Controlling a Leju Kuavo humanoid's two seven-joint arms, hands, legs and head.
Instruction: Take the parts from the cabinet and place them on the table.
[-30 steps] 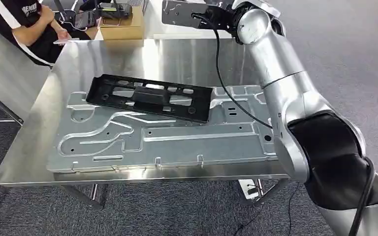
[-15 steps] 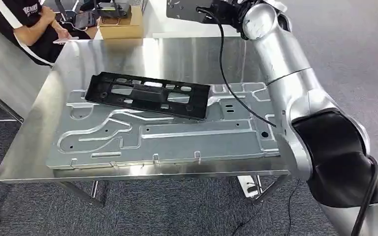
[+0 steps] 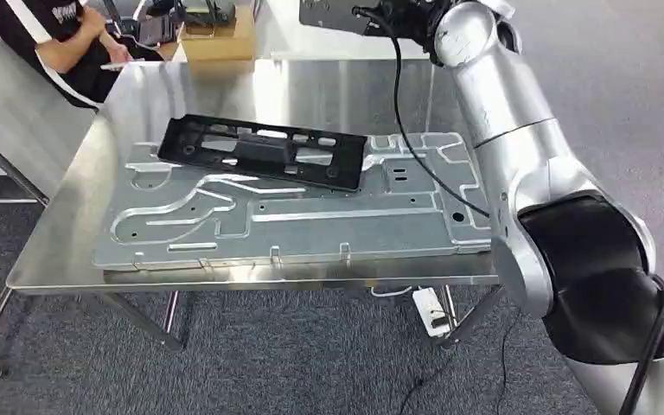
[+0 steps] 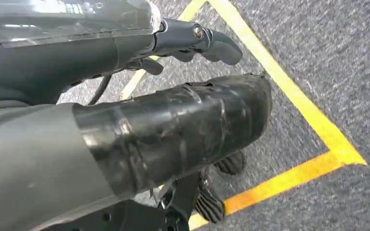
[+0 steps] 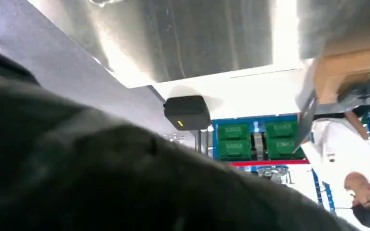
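No legible text anywhere.

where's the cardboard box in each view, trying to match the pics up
Head view: the cardboard box sits at the far edge of the steel table, top left, near a person.
Left wrist view: not in it; grey carpet and yellow floor tape.
Right wrist view: the box is at the right edge, shown upside down.
Shared landmark: the steel table.

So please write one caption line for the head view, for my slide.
Black plastic frame lying on a large grey metal panel on the steel table; right arm raised alongside.
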